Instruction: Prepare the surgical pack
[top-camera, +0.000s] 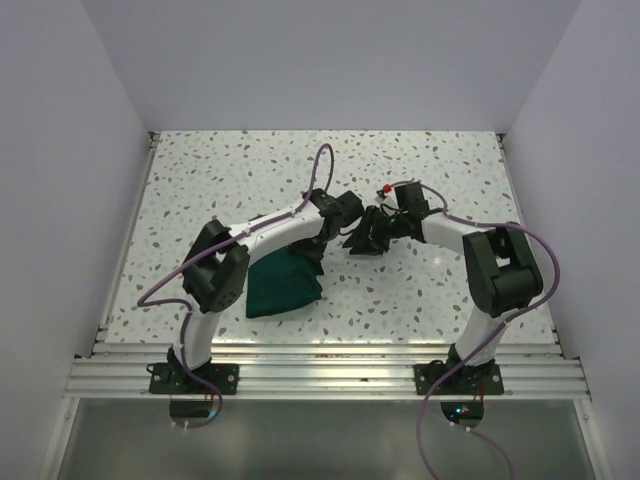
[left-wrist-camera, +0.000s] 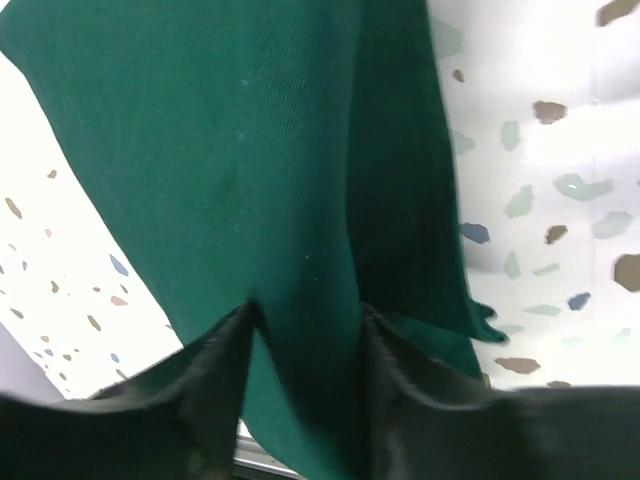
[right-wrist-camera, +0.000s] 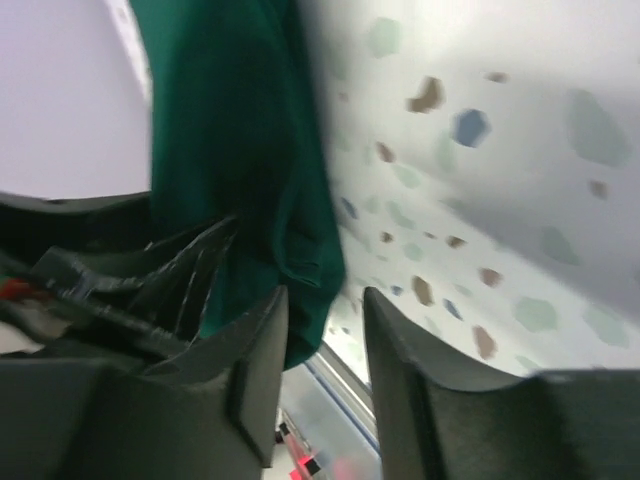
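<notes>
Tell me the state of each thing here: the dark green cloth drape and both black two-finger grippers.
dark green fabric drape: bunched, one end lifted.
left gripper: closing on the drape.
right gripper: open, drape edge away from its gap.

Speckled white tabletop (top-camera: 230, 170), plain pale walls (top-camera: 330, 60) on three sides, aluminium rails (top-camera: 330, 372) along near edge

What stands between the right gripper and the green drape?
Nothing visible does. The drape hangs with its lower edge to the left of the open fingers of the right gripper; only the table lies behind.
</notes>
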